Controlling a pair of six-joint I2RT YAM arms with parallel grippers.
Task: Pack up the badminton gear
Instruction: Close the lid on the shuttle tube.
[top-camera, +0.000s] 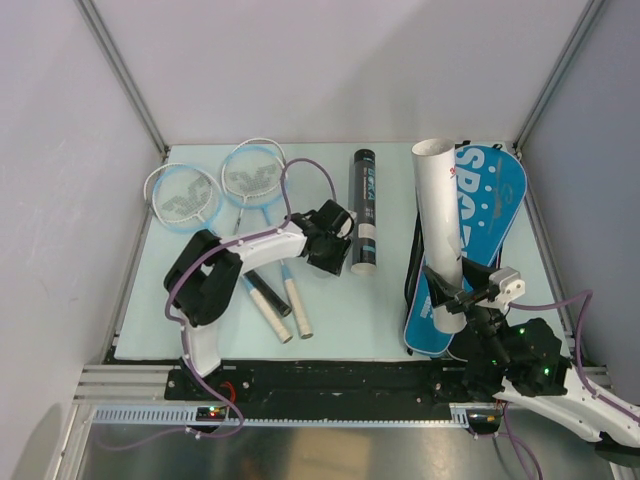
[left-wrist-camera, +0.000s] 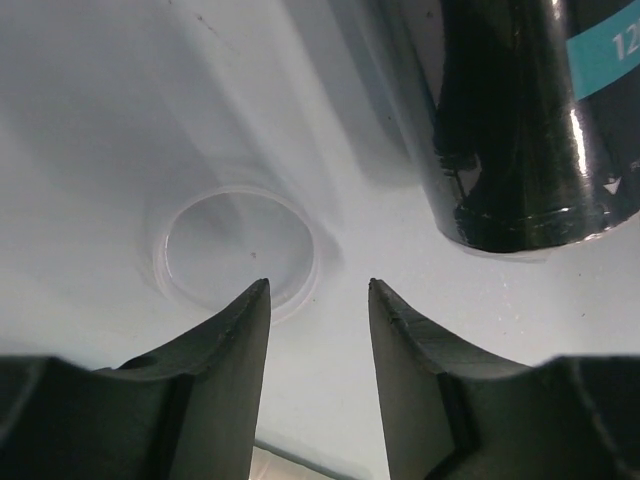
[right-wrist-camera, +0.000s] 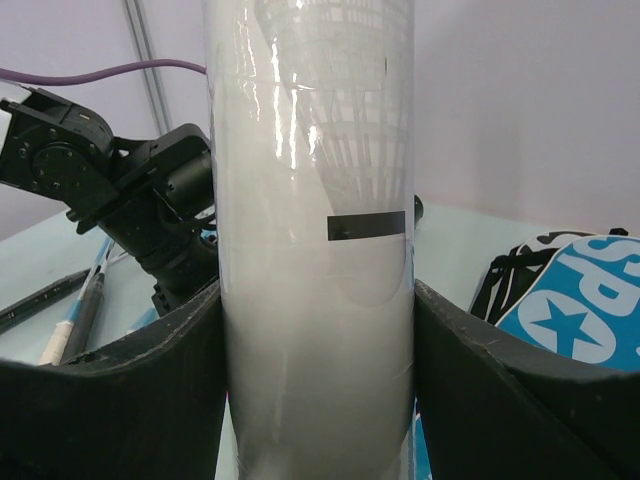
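At least three rackets (top-camera: 188, 200) lie flat on the left of the table (top-camera: 380, 310), pale-blue heads at the far side, handles toward the near edge. The left arm crosses over the shafts, so part of them is hidden. Black tube (top-camera: 363, 195) lies mid-table, paler at its near end. The left wrist view catches only one glossy end of it, with the teal label cut off by the frame edge. Left hand (left-wrist-camera: 318, 290) sits just beside the tube's near half, jaws partway apart, nothing between them. Round clear lid (left-wrist-camera: 235, 250) lies flat on the table just past the fingertips, untouched; it's too faint to pick out from the top camera. Right hand (right-wrist-camera: 315, 300) is clamped on a clear tube (top-camera: 438, 220), both fingers pressed to its sides. That tube is roughly upright with a slight lean, and the top end looks open. Shuttlecocks (right-wrist-camera: 330, 60) show faintly through the wall in the upper part, count unreadable. The tube's bottom end is hidden by the hand, so I can't tell whether it rests on anything. Blue bag (top-camera: 490, 200) lies on the right of the table behind that tube, white lettering partly covered, only "SPO" legible.
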